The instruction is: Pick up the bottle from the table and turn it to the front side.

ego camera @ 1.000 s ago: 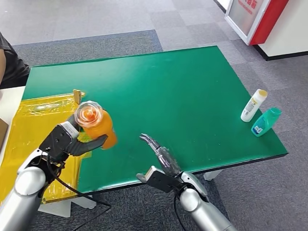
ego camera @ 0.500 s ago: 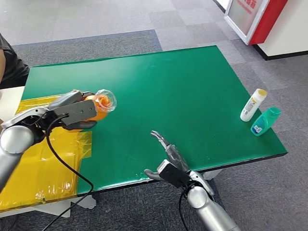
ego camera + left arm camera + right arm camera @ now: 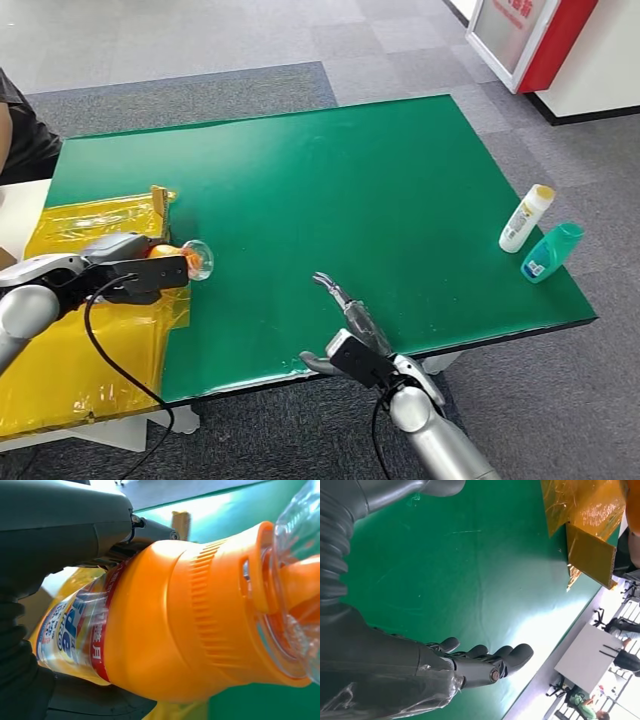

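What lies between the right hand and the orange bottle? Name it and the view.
Nothing but bare green table. The head view shows an open stretch of mat between the right hand and the orange bottle held by the left hand.

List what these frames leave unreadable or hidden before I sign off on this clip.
- Orange bottle: in the head view the left hand covers its body; whether it rests on the yellow sheet is unclear.
- Its label: left wrist view, partly hidden by the hand.
- White bottle and teal bottle: print too small in the head view.
- Person: cut off by the edge.
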You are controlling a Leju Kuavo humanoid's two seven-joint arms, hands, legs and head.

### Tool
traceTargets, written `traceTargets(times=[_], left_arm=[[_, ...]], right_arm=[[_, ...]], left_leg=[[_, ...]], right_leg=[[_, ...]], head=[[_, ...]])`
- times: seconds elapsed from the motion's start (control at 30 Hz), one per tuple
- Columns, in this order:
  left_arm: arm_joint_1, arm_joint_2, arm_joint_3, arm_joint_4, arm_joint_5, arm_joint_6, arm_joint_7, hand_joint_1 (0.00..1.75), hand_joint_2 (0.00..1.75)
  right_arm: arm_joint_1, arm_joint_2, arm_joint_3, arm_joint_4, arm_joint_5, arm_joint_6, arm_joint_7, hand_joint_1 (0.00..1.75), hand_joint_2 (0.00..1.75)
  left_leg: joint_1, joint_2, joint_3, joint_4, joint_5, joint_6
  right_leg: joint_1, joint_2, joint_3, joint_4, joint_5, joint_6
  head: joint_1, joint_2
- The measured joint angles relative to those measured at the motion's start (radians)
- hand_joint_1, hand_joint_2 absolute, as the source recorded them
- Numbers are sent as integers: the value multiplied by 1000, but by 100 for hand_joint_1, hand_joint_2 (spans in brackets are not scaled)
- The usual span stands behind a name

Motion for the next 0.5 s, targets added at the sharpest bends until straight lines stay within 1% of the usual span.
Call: traceTargets(times=[0.13, 0.23, 0.37, 0.5], left_arm=[[32, 52, -8, 3, -39, 16, 3, 175, 175], [56, 76, -4, 8, -49, 24, 2, 175, 175], [88, 94, 14, 24, -61, 37, 2, 175, 175], [118, 92, 47, 50, -75, 61, -3, 175, 175]], right_arm=[[1, 0, 0, 0, 0, 1, 6, 0, 175], [1, 0, 0, 0, 0, 2, 7, 0, 175], [1, 0, 0, 0, 0, 5, 7, 0, 175], [0, 2, 1, 0, 0, 7, 7, 0, 175]], left_leg=[[0, 0, 0, 0, 0, 0], [0, 0, 0, 0, 0, 0], [0, 0, 0, 0, 0, 0], [0, 0, 0, 0, 0, 0]], right_leg=[[0, 0, 0, 0, 0, 0], [0, 0, 0, 0, 0, 0], [0, 0, 0, 0, 0, 0], [0, 0, 0, 0, 0, 0]], head=[[0, 0], [0, 0], [0, 0], [0, 0]])
